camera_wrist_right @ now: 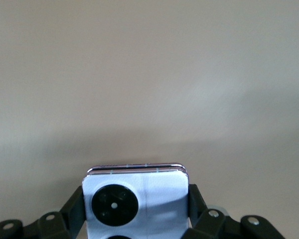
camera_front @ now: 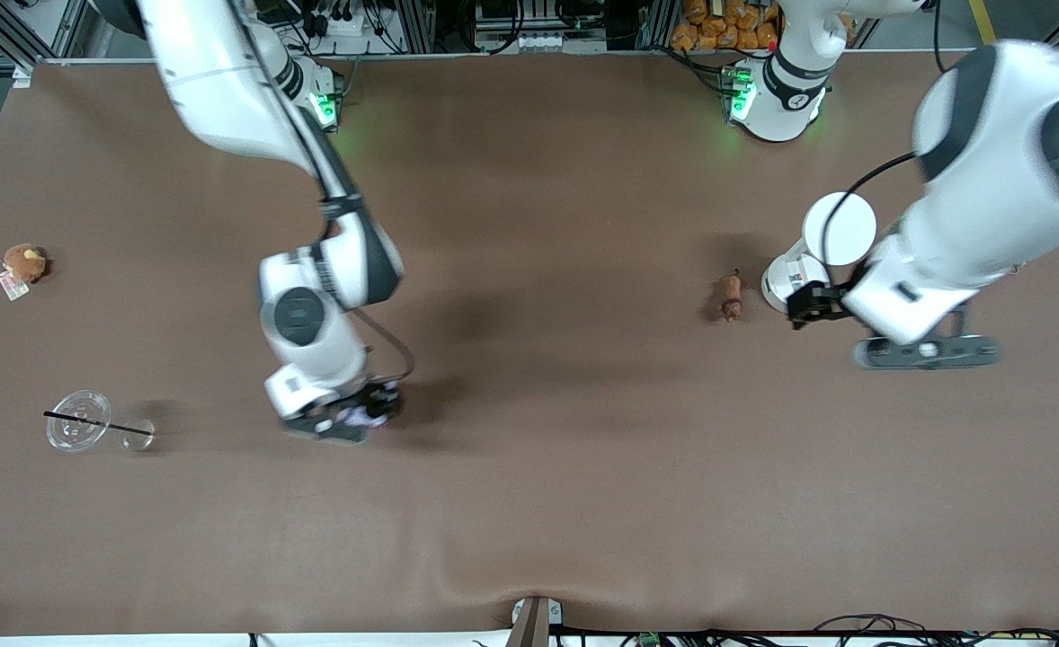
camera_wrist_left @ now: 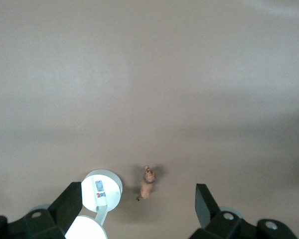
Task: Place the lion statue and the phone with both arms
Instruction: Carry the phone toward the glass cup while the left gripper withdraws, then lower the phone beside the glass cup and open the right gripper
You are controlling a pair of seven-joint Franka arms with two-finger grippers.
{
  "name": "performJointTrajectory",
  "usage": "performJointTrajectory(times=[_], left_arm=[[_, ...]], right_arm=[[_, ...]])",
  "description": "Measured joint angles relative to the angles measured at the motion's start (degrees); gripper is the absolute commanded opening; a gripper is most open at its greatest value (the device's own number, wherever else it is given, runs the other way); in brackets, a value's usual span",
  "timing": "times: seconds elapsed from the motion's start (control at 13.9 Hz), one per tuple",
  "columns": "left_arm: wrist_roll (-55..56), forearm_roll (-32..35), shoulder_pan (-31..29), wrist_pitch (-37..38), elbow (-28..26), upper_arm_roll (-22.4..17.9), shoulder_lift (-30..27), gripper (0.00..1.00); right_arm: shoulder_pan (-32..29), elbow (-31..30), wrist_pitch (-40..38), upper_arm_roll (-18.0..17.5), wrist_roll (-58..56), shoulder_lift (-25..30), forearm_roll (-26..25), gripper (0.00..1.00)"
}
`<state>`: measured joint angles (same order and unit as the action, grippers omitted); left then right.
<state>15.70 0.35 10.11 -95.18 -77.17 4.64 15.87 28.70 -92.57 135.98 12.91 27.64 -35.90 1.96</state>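
The phone [camera_front: 360, 417] is pinched between the fingers of the right gripper [camera_front: 350, 420], low over the brown table [camera_front: 529, 503] toward the right arm's end; in the right wrist view the phone [camera_wrist_right: 136, 201] shows its pale-lilac face and a round black camera circle, with a dark finger [camera_wrist_right: 75, 209] pressed against each side edge. A clear plastic cup lid [camera_front: 78, 420] with a black straw [camera_front: 98, 423] lies beside that gripper, closer still to the right arm's end. The lion statue [camera_front: 731, 297] stands on the table just beside the white stand [camera_front: 817, 252]. The left gripper [camera_front: 927, 350] hangs over the table near the stand, fingers [camera_wrist_left: 70, 206] spread wide and holding nothing.
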Motion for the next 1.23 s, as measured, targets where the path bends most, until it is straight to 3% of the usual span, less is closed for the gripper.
performJointTrajectory(times=[0.43, 0.87, 1.01, 1.23], left_arm=[[-0.29, -3.24, -3.64, 7.90, 4.64, -0.24, -7.36, 1.00], [-0.92, -2.97, -8.10, 12.48, 4.55, -0.54, -9.42, 1.00], [-1.15, -2.37, -8.09, 17.37, 3.61, -0.39, -11.32, 1.00], [-7.75, -0.95, -8.21, 16.04, -2.81, -0.14, -16.60, 1.00]], right_arm=[[-13.32, 2.00, -0.60, 0.18, -20.68, -0.15, 0.11, 0.00], [-19.72, 1.81, -1.16, 0.09, -29.24, -2.82, 0.11, 0.01], [-20.50, 1.79, -1.14, 0.07, -29.31, -4.03, 0.11, 0.02], [-21.64, 1.75, -0.91, 0.07, -29.31, -5.81, 0.11, 0.02]])
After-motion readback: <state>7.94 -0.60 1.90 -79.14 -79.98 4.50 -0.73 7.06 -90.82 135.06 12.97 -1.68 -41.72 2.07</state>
